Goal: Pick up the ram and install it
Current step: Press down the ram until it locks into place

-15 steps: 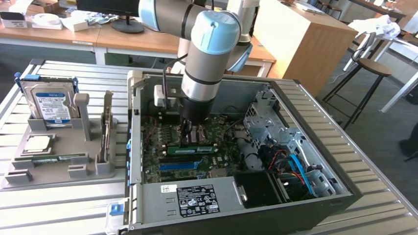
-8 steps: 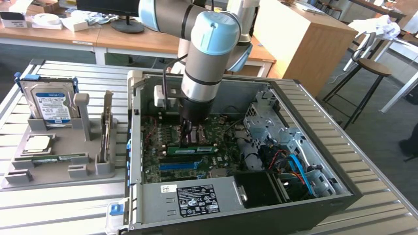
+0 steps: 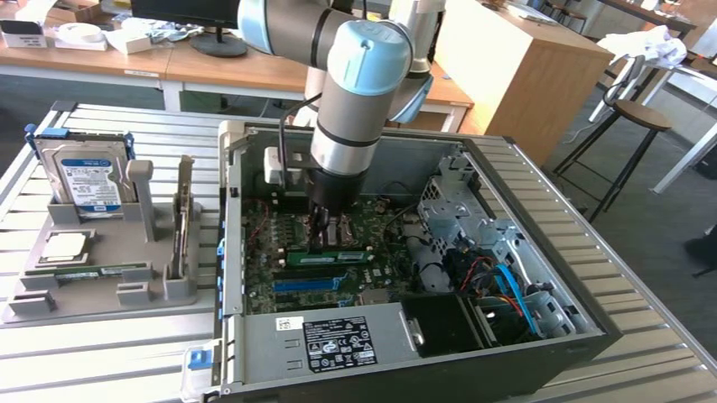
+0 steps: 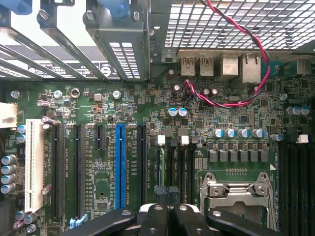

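Inside open computer case, ram under closed jaws; power-supply label unreadable.

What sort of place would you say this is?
Probably a robotics lab or workshop: an open computer case lies on a slatted metal table, with wooden desks and a stool behind.

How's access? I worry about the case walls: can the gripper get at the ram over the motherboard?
Probably yes: the gripper is down inside the open case, right at the ram, nothing between them.
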`<state>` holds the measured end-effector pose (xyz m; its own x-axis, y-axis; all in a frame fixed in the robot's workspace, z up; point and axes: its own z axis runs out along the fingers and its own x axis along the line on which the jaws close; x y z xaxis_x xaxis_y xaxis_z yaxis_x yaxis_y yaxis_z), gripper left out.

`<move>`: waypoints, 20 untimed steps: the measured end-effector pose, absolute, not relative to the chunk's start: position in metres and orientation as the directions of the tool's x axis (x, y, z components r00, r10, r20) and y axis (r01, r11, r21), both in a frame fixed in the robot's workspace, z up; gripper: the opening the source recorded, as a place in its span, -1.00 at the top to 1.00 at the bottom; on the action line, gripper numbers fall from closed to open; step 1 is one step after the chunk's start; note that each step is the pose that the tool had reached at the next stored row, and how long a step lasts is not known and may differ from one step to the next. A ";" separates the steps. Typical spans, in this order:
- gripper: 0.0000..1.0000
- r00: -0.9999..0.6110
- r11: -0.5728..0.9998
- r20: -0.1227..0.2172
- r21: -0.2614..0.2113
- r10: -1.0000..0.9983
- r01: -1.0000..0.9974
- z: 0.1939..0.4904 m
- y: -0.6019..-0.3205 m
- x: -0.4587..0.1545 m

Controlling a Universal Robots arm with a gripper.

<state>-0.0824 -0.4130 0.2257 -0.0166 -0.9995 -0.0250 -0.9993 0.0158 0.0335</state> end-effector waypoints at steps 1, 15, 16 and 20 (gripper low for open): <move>0.80 -0.017 0.016 -0.025 0.034 -1.000 -0.999 0.225 -0.413 -0.082; 0.80 -0.017 0.016 -0.025 0.034 -1.000 -0.999 0.224 -0.413 -0.082; 0.80 -0.017 0.016 -0.025 0.034 -1.000 -0.999 0.224 -0.413 -0.082; 0.80 -0.017 0.016 -0.025 0.034 -1.000 -0.999 0.223 -0.413 -0.082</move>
